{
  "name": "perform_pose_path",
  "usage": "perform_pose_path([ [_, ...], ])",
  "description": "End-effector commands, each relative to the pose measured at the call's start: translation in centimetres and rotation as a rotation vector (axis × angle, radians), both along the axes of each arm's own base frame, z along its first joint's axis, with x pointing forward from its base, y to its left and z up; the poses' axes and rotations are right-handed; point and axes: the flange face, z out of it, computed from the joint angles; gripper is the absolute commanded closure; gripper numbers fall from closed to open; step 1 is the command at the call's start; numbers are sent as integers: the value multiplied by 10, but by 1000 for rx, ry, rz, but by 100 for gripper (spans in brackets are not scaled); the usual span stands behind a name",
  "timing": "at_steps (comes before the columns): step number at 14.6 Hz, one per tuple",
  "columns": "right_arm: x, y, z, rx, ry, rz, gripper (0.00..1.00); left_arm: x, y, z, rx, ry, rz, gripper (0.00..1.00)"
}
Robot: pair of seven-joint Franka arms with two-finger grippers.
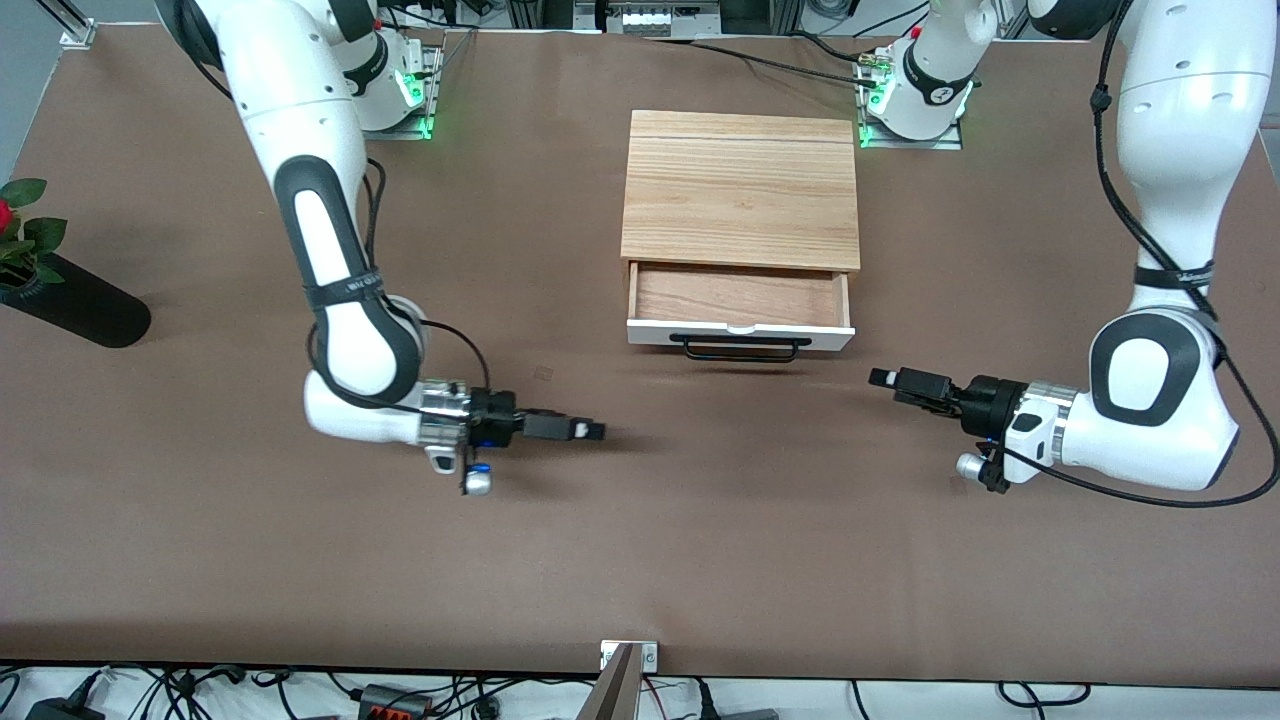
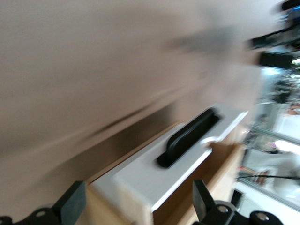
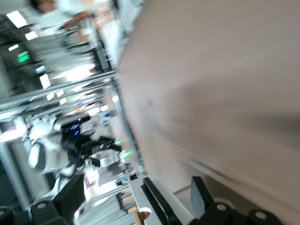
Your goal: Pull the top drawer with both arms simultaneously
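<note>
The top drawer (image 1: 740, 334) stands pulled out of the wood cabinet (image 1: 740, 190), and its light wood inside shows. Its white front panel and black bar handle (image 1: 740, 348) face the front camera. My right gripper (image 1: 596, 431) is open and empty. It is well above the table, apart from the drawer, toward the right arm's end. My left gripper (image 1: 878, 378) is open and empty, well above the table toward the left arm's end. The left wrist view shows the drawer front (image 2: 154, 176) and handle (image 2: 187, 138) ahead of the open left gripper (image 2: 138, 199). The right wrist view shows the drawer front (image 3: 138, 199) ahead of the open right gripper (image 3: 137, 183).
A black vase (image 1: 70, 300) with a red flower lies near the table edge at the right arm's end. Brown table surface (image 1: 700, 520) spreads between the drawer and the front camera. The arm bases stand beside the cabinet's back corners.
</note>
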Motion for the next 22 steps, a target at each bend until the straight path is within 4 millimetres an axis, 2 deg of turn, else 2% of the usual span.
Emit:
perform_pose_path([
  [1, 10, -31, 42, -171, 85, -36, 0, -8, 12, 22, 286, -7, -76, 0],
  [2, 15, -51, 59, -264, 59, -29, 0, -9, 19, 31, 377, -18, -90, 0],
  [4, 15, -66, 84, -419, 2, 14, 0, -15, 26, 58, 542, -24, -111, 0],
  [5, 15, -75, 89, -504, 39, -11, 0, -23, 28, 73, 631, -1, -126, 0],
  [6, 17, -89, 89, -592, 114, -76, 0, -30, 30, 96, 700, 6, -111, 0],
  [7, 18, -91, 94, -636, 186, -145, 0, -38, 26, 120, 754, 4, -94, 0],
  [9, 18, -112, 144, -685, 200, -229, 0, -55, 23, 176, 811, -35, -39, 0],
  [10, 13, -118, 153, -723, 203, -197, 0, -63, 19, 201, 812, -71, -27, 0],
  [12, 1, -141, 153, -925, 236, -111, 0, -84, 24, 247, 810, -136, 7, 0],
  [13, -6, -139, 169, -1070, 182, -66, 0, -99, 24, 260, 804, -161, 25, 0],
  [14, -8, -138, 179, -1175, 135, -43, 0, -108, 24, 270, 805, -232, 53, 0],
  [15, -13, -138, 186, -1261, 117, -19, 0, -117, 25, 272, 800, -301, 81, 0],
  [16, -22, -140, 187, -1346, 155, 22, 0, -123, 28, 275, 795, -375, 114, 0],
  [17, -29, -150, 187, -1436, 198, 57, 0, -126, 32, 273, 780, -432, 142, 0],
  [19, -28, -159, 209, -1447, 194, 46, 0, -127, 33, 274, 766, -450, 154, 0],
  [20, -33, -162, 227, -1434, 186, 34, 0, -128, 32, 272, 765, -440, 149, 0],
  [21, -38, -173, 232, -1423, 207, 40, 0, -126, 30, 270, 763, -438, 147, 0],
  [22, -38, -183, 236, -1415, 202, 65, 0, -126, 32, 276, 763, -446, 157, 0],
])
